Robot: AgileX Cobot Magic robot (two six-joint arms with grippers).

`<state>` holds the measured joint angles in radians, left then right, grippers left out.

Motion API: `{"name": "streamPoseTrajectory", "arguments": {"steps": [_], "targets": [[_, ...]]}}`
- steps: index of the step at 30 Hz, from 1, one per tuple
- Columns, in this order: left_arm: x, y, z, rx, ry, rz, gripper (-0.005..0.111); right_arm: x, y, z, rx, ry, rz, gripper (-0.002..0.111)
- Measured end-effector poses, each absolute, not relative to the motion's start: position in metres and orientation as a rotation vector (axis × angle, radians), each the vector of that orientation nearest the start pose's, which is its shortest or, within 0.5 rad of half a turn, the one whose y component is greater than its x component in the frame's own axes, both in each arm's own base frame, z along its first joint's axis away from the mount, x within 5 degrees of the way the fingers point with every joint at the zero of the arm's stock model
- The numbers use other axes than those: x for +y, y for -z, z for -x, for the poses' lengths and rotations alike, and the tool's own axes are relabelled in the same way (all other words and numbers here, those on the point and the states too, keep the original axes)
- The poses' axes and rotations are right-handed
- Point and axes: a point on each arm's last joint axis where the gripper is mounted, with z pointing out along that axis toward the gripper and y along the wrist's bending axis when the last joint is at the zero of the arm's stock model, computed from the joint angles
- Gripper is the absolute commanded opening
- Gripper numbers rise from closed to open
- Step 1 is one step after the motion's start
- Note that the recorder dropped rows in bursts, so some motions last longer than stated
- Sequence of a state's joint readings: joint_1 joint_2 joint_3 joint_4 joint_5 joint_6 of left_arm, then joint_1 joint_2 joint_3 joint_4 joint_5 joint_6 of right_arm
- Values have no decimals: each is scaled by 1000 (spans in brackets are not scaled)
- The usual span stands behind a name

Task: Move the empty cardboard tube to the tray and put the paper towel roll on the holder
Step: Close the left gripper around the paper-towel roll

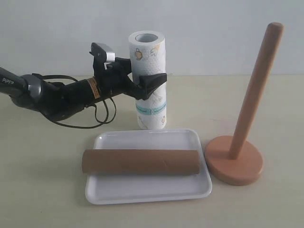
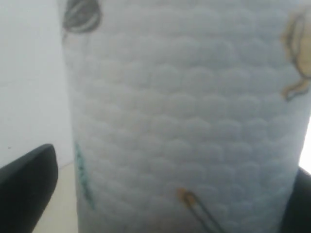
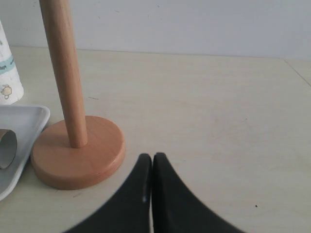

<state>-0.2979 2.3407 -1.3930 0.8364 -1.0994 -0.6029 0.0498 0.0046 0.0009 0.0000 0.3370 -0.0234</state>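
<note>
Cardboard tube lies on tray; L gripper jaws wide astride paper towel roll, grip unclear; R gripper pinched together, empty. Next, likely: hoist roll over holder.

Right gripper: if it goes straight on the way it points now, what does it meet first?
Likely nothing near: the right gripper points over bare table, with the holder off to the side.

Exterior frontal, slightly raised, left wrist close on paper towel roll, right wrist low, facing holder
</note>
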Motion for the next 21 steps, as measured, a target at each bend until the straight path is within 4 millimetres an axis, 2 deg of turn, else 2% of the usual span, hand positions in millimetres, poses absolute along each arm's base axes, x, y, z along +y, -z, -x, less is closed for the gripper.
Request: {"name": "streamPoseTrajectory", "arguments": {"steps": [4,9,11,17,21], "targets": [[-196,-127,-434,1463,946,-660,101,3,-182,-54,1825,-19,67,0],[-196,-127,-434,1461,942,-663,97,3,-182,-54,1825,-19,67,0],[-196,-127,-434,1451,930,-676,87,3,-182,-54,1825,-19,67,0],[-197,-128,-433,1431,923,-696,37,3,-182,-54,1825,-19,67,0],[-198,-128,-432,1426,922,-720,16,3,-182,-54,1825,-19,67,0]]}}
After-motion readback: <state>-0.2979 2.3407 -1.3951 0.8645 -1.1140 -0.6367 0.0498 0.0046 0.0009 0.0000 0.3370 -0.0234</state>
